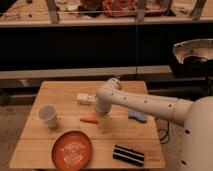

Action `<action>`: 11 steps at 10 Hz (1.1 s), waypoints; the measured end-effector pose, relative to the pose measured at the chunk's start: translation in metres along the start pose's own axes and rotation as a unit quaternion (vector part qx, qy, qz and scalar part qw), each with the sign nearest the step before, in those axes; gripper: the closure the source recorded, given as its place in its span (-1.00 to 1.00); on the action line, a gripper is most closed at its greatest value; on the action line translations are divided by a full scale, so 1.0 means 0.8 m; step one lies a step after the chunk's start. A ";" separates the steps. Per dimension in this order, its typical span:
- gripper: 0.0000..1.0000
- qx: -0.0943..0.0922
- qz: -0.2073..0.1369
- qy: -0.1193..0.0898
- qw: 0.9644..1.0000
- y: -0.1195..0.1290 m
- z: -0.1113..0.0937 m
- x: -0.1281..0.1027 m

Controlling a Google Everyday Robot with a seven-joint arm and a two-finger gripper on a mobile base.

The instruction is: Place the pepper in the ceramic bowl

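Hovering beside the pepper (90,119), jaws spread wide.

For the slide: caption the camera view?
Open end effector poised beside the pepper; ceramic bowl empty nearby.

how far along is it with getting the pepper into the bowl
Done: nothing yet. The pepper lies on the table, apart from the ceramic bowl, which has nothing in it. In hand: the gripper hangs open just right of the pepper, not gripping it. Left: grasp the pepper, carry it to the bowl and release it.
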 end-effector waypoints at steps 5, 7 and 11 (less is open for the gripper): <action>-0.60 -0.004 0.004 -0.003 1.000 -0.001 0.019 0.000; -0.60 -0.004 0.006 -0.004 1.000 -0.001 0.022 0.000; -0.60 -0.006 0.007 -0.007 1.000 -0.001 0.028 0.000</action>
